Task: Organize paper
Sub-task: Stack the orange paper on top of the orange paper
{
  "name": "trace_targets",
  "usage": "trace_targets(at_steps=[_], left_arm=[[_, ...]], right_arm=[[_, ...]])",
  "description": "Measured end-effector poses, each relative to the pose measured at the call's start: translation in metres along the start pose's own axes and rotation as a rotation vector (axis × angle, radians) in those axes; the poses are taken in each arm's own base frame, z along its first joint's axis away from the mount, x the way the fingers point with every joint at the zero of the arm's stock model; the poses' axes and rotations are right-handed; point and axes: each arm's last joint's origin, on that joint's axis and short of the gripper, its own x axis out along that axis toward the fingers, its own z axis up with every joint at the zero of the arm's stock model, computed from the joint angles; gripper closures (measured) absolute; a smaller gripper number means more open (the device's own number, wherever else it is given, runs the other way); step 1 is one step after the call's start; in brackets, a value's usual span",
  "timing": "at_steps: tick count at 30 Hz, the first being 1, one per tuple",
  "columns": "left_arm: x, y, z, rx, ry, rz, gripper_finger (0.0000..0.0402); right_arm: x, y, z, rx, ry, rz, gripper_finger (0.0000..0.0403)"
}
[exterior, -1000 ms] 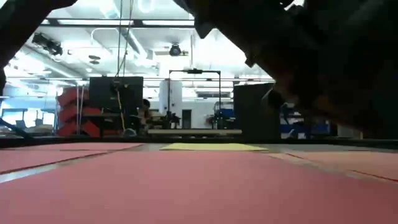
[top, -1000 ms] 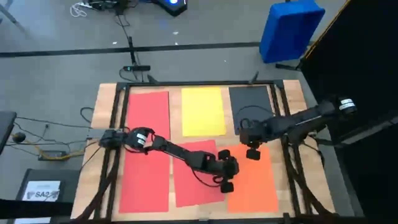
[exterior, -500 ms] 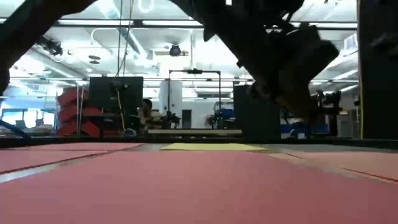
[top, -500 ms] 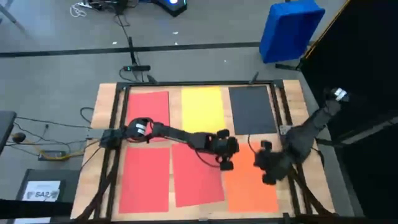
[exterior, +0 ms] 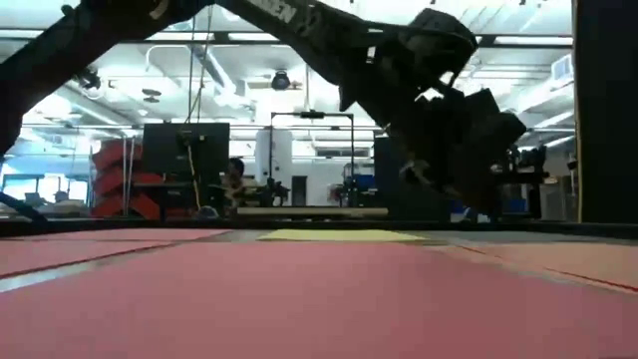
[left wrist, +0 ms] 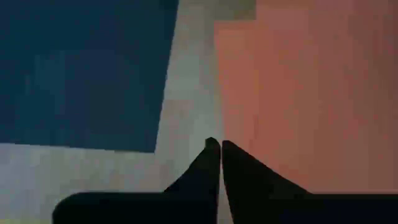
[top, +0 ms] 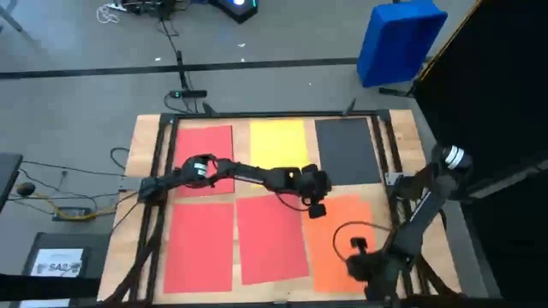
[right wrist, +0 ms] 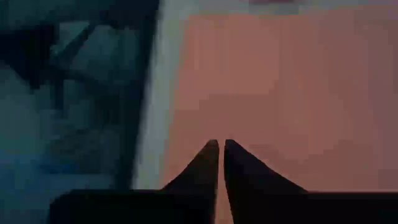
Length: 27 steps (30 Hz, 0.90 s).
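Workshop floor around a wooden counter

Grey concrete floor (top: 282, 81) surrounds the counter (top: 141, 145); a blue plastic bin (top: 401, 41) stands beyond its far right corner, cables (top: 51, 204) trail on the left, and a white-labelled dark box (top: 58, 259) sits near-left. Across the room: bright ceiling lights (exterior: 239, 12), a dark monitor (exterior: 185, 150), red stacked shapes (exterior: 118, 179).

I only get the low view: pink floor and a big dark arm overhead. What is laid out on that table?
Observer: Six sheets in two rows: red, yellow and black at the back, two more red and an orange in front.
Operator: Where is that arm's hand?
Observer: The left hand hangs over the gap between the black and orange sheets.
Operator: Holding anything?
Observer: No, its fingers are shut on nothing.
Operator: And the other arm?
Observer: The right hand is shut too, at the orange sheet's front right edge.
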Motion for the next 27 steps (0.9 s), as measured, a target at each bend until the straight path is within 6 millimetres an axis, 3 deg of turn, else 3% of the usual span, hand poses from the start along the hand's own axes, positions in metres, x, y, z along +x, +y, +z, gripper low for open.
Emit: trace_targets(at_steps=[8,17,27], left_arm=[[0.007,0.0,-0.006,-0.018,0.008,0.006,0.0402],[0.019,0.0,-0.015,-0.029,0.02,0.013,0.0402],[0.027,-0.001,-0.023,-0.05,0.037,-0.013,0.0402]], right_arm=[[0.028,0.023,-0.009,0.003,0.152,0.07,0.0403],[0.026,0.036,-0.031,0.076,0.243,0.093,0.0403],[0.023,0.029,-0.052,0.129,0.397,-0.044,0.0403]])
